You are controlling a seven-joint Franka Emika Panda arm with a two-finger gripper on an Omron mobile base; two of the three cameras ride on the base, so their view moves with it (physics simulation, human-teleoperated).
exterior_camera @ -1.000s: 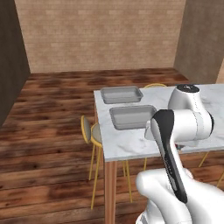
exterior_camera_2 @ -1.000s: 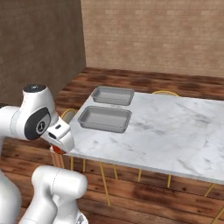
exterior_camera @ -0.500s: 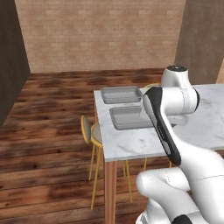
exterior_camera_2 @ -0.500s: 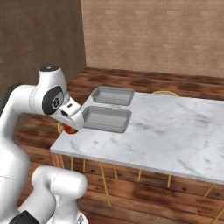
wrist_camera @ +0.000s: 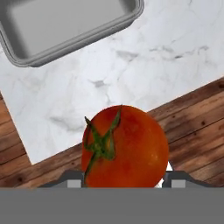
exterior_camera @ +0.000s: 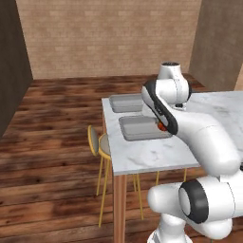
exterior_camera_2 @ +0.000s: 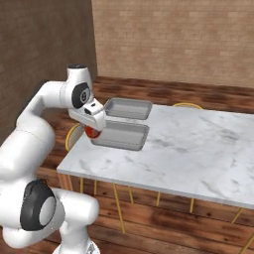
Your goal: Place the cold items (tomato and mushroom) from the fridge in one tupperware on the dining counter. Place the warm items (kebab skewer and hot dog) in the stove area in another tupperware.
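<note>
Robot arm carrying a tomato (wrist_camera: pixel 124 146) toward two grey trays on a marble counter (exterior_camera_2: pixel 198 149).

The gripper (exterior_camera_2: pixel 93 132) clasps the tomato above the counter's edge, apparently just short of the nearer tray (exterior_camera_2: pixel 121 134) (the overlap is hard to judge). Released here, it could roll off onto the floor.

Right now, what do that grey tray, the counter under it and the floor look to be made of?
The nearer tray looks like matte grey plastic or dull metal: even colour, soft sheen, rounded corners. The counter looks like polished white marble, with grey veins. The floor looks like dark stained wood planks, with visible grain and seams.
</note>
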